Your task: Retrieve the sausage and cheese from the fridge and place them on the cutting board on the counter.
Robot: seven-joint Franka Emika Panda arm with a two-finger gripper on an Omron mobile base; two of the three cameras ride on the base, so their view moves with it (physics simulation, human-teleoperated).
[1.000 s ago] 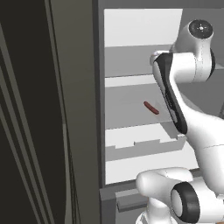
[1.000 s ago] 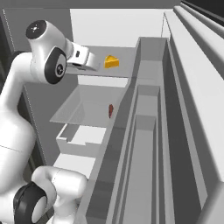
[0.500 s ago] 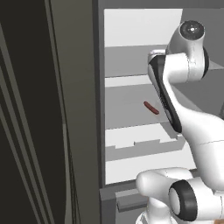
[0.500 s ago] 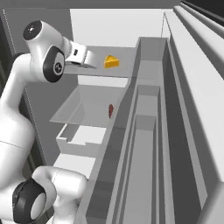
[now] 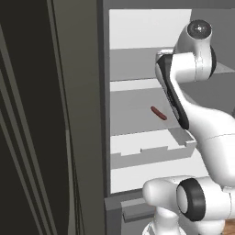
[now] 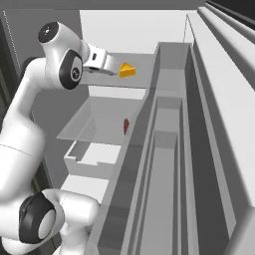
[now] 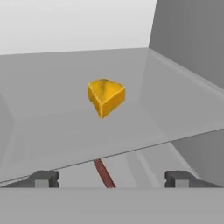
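Note:
The fridge point(image 5: 137, 32) stands open in front of me. The cheese point(image 7: 106, 96), a yellow-orange wedge, lies on the upper glass shelf point(image 7: 175, 100), also seen from the right base point(image 6: 127, 70). My gripper point(image 7: 111, 179) is open, level with that shelf's front edge, a short way short of the cheese, nothing between its fingers. From the right base, the gripper point(image 6: 112, 68) sits just left of the cheese. The sausage point(image 5: 159, 113), a reddish-brown stick, lies on the shelf below point(image 6: 126, 125) and shows below the upper shelf's front edge. The cutting board and counter are out of view.
The open fridge door with its grey door bins point(image 6: 169, 149) runs along the right side. A white drawer point(image 5: 151, 149) sits under the sausage's shelf. The dark door edge point(image 5: 78, 114) bounds the left. A grey side wall point(image 7: 192, 39) closes the upper shelf on the right.
The jaws have gone from shut to wide open. The hand has shifted slightly, staying close to the cheese. Cheese and sausage have not moved.

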